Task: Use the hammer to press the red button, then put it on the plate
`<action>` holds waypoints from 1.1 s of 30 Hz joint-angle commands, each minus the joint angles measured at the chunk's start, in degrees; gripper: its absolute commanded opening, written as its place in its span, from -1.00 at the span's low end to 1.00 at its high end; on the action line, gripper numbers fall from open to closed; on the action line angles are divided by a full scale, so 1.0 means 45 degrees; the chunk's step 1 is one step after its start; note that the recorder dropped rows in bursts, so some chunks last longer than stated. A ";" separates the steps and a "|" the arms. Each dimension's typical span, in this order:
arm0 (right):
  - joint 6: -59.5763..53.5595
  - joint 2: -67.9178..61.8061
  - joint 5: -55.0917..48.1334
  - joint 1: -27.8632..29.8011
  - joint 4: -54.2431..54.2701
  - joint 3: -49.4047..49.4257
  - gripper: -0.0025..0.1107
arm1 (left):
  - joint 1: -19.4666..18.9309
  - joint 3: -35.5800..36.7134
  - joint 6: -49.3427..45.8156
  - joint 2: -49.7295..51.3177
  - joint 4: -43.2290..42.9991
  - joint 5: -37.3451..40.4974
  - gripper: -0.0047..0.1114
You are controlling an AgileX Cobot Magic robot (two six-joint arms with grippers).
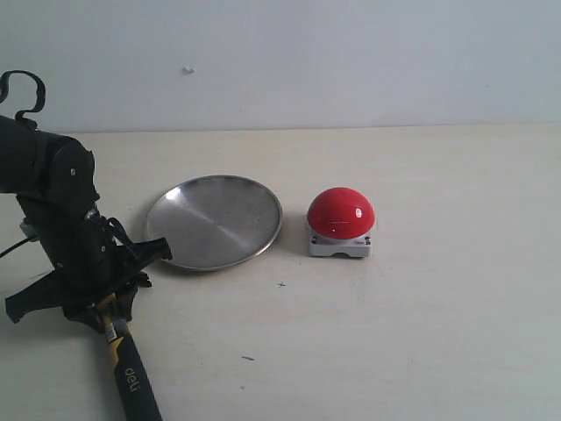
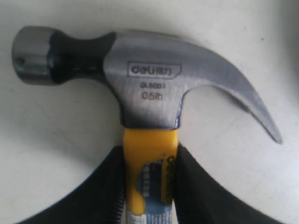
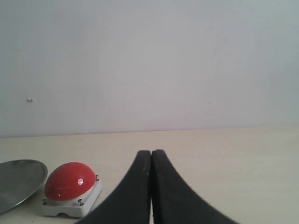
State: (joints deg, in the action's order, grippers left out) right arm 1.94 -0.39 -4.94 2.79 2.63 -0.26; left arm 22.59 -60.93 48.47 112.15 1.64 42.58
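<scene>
The hammer [image 2: 149,79] lies flat on the table at the front left, with its dark steel head past my left gripper's tips. My left gripper [image 2: 150,154] is shut on its yellow neck, one black finger on each side. In the exterior view the left gripper [image 1: 103,307] covers the head, and the hammer's black handle [image 1: 131,377] with white lettering runs toward the front edge. The silver plate [image 1: 213,219] sits mid-table, and the red button [image 1: 340,213] stands just right of it. My right gripper [image 3: 151,153] is shut on nothing, looking at the button [image 3: 69,181] and the plate's rim [image 3: 16,179].
A pale table [image 1: 456,307] carries everything, with a plain white wall [image 1: 351,61] behind it. The left arm's black body [image 1: 53,193] rises at the far left edge. The right arm does not show in the exterior view.
</scene>
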 commanded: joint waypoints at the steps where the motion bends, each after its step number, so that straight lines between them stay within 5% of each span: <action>1: -0.0075 0.0088 0.0091 0.0068 0.0022 0.0058 -0.96 | 0.0070 0.0022 -0.0497 0.0251 -0.0364 -0.0969 -0.92; 33: -0.0045 0.0088 0.0091 0.0068 0.0044 0.0058 -0.96 | 0.0070 0.0022 -0.2598 0.0251 -0.0101 -0.0300 -0.92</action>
State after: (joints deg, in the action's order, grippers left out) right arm 1.83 -0.39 -4.94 2.79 2.86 -0.26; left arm 22.59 -60.93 38.05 112.17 1.86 42.04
